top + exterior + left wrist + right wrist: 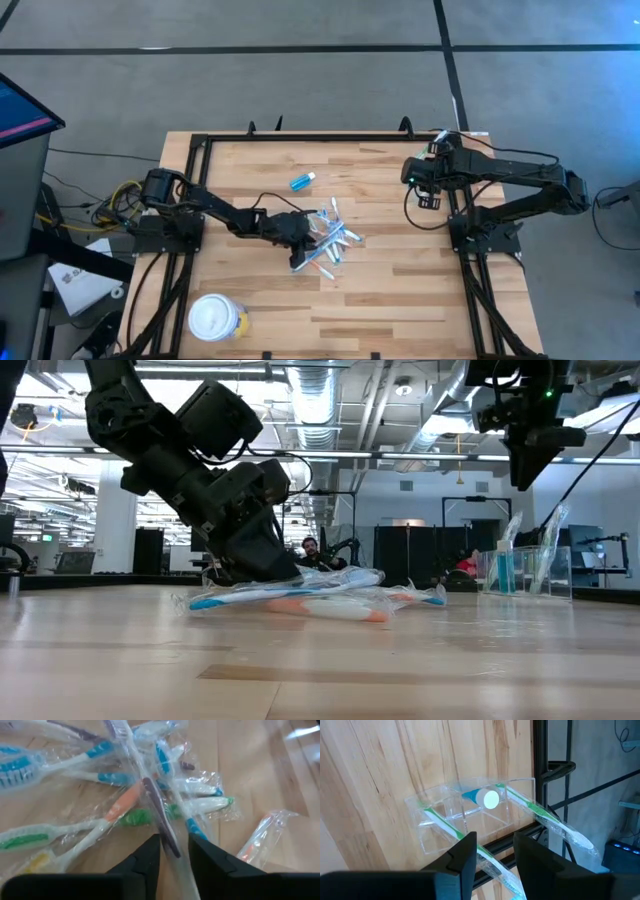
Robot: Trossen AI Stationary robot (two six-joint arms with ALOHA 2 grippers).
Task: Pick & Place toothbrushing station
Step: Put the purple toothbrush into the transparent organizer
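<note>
1. The left gripper [300, 243] is down on the toothbrush pile [330, 245] at mid-table; its jaws are narrowly spread around one wrapped brush [159, 812], and I cannot tell whether they pinch it.
2. The pile holds about ten wrapped brushes, overlapping so an exact count is unsure.
3. One blue tube [302, 181] lies alone on the table [400, 290], apart from the pile.
4. The right gripper [492, 851] hovers, jaws spread and empty, above one clear holder [470, 817] at the table's right edge.
5. The holder contains two green brushes [442, 822] and one white-capped tube [484, 798].
6. One white-lidded tub [215, 318] stands at the near left corner.
</note>
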